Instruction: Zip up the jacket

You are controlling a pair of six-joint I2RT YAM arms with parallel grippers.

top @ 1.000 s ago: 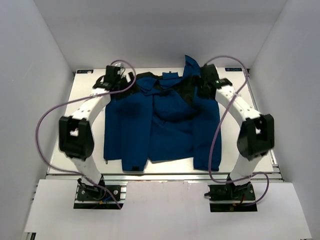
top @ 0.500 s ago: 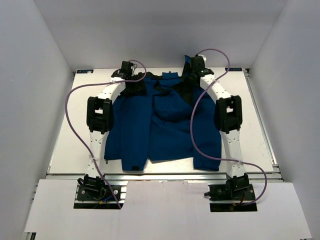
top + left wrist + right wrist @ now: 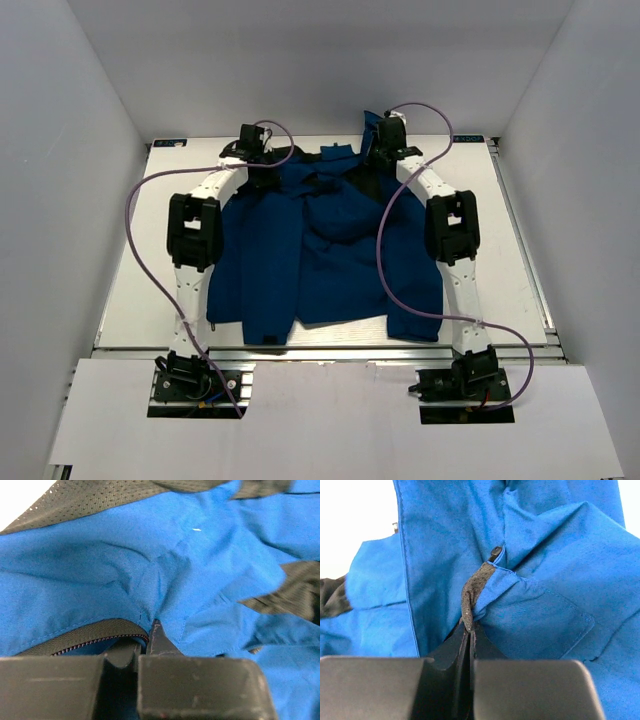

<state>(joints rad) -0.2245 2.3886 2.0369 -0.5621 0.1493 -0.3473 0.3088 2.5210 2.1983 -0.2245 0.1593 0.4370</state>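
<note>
The royal-blue jacket (image 3: pixel 330 260) lies spread on the table, collar end at the far side, black lining showing near the neck. My left gripper (image 3: pixel 263 165) is at its far left shoulder. In the left wrist view the left gripper (image 3: pixel 147 632) is shut on a fold of blue jacket (image 3: pixel 175 555) fabric right beside the dark zipper (image 3: pixel 85 641) tape. My right gripper (image 3: pixel 383 145) is at the far right of the collar. In the right wrist view the right gripper (image 3: pixel 470 627) is shut on a dark zipper edge (image 3: pixel 470 592) of the jacket (image 3: pixel 545 580).
The white table (image 3: pixel 150 250) is boxed in by white walls on the left, right and far sides. Purple cables (image 3: pixel 140 200) loop out from both arms, one (image 3: pixel 385 260) crossing the jacket's right side. A metal rail (image 3: pixel 320 350) runs along the near edge.
Both arms came down to the jacket's collar area. Both grippers went from open to shut on the fabric.
</note>
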